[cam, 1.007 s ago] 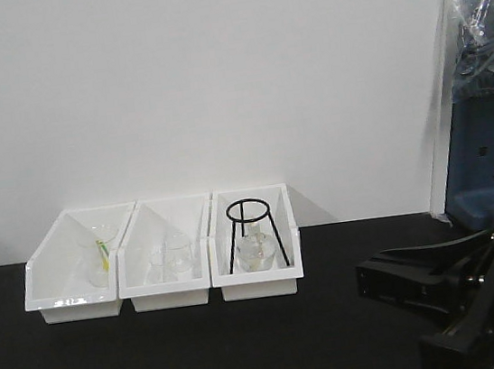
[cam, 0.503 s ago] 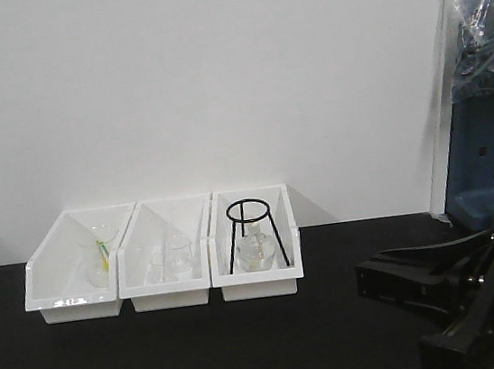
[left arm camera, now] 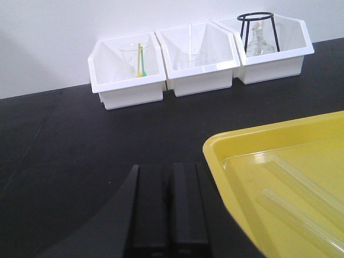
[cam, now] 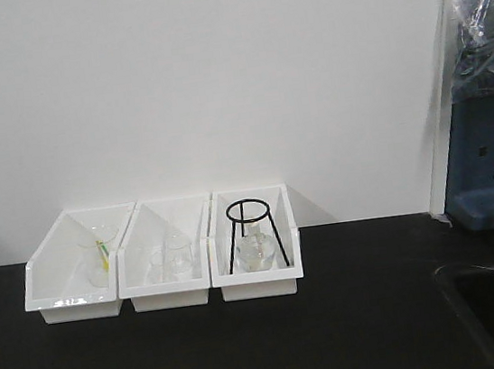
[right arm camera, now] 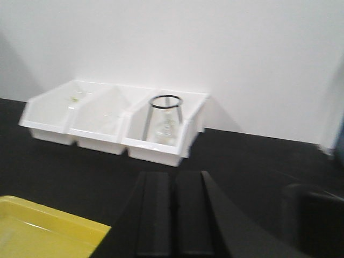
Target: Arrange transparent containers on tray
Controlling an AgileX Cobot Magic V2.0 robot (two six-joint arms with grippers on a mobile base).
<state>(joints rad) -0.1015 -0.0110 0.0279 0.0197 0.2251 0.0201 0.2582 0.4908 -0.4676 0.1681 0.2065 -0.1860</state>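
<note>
We count two transparent containers (left arm camera: 301, 188) lying flat in the yellow tray (left arm camera: 226, 148), side by side, long axes running roughly 10-to-4 o'clock in the left wrist view; a third may sit further in, but the frame cuts off there, so can't say. So at least part of the job looks done.

What's left: three white bins (cam: 165, 286) sit at 12 o'clock on the black worktop (cam: 337, 318), against the wall. In the middle bin (left arm camera: 201, 80) we see one slim upright tube (left arm camera: 190, 37) w/ squat glassware around it, prob. the next pick. The left bin (left arm camera: 126, 88) holds a beaker w/ a green-yellow stick; the right bin (left arm camera: 269, 62) holds a flask under a black wire stand (cam: 253, 234). Neither shows a tube we can make out.

Left claw (left arm camera: 169, 215): fingers together, nothing between them, low over the worktop at the tray's 9 o'clock side. Right claw (right arm camera: 173, 215): also pressed together and empty, pointed at the bins. View is blurry.

Our read: mid-task, both arms free, at least one tube to fetch.
</note>
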